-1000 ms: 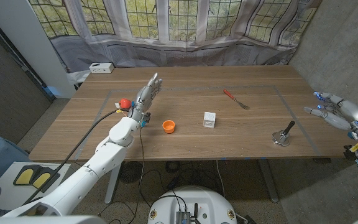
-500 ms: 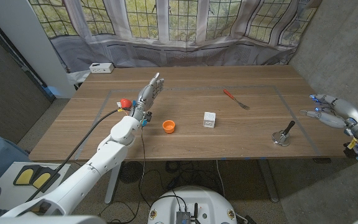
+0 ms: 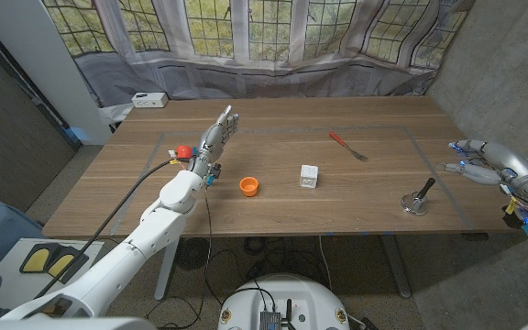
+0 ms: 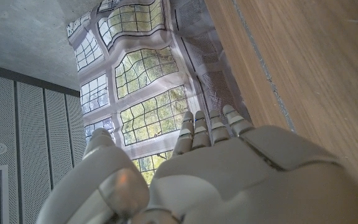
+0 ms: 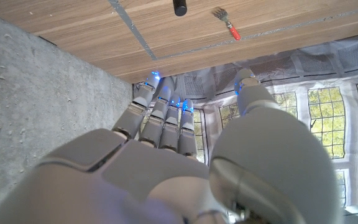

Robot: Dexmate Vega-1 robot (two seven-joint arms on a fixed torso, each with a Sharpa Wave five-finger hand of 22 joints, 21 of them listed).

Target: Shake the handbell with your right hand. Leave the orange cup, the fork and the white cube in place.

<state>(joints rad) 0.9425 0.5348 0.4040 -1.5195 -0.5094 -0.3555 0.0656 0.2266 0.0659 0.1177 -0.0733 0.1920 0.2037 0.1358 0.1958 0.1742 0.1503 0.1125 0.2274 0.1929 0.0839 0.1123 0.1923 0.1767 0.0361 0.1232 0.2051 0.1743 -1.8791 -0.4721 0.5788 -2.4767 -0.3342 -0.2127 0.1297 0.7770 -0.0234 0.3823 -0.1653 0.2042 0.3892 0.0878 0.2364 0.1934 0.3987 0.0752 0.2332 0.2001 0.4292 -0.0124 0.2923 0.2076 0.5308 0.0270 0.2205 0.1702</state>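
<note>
The handbell (image 3: 417, 199), a metal bell with a black handle, stands near the table's right front. My right hand (image 3: 480, 161) hovers off the table's right edge, to the right of the bell, fingers apart and holding nothing; the handle tip (image 5: 179, 7) and the fork (image 5: 227, 23) show beyond it. The red-handled fork (image 3: 347, 146) lies behind the bell toward the middle. A white cube (image 3: 309, 176) and an orange cup (image 3: 249, 186) sit mid-table. My left hand (image 3: 216, 137) is raised over the left part of the table, fingers straight and apart.
A white box (image 3: 148, 100) sits at the far left corner of the table (image 3: 337, 215). A red ball-like part (image 3: 183, 151) shows by my left wrist. Grey tape lines mark a rectangle on the wood. Curtained windows stand behind the table.
My right hand has drifted left and a little farther back, toward the table's right edge. The left hand and the objects have stayed put.
</note>
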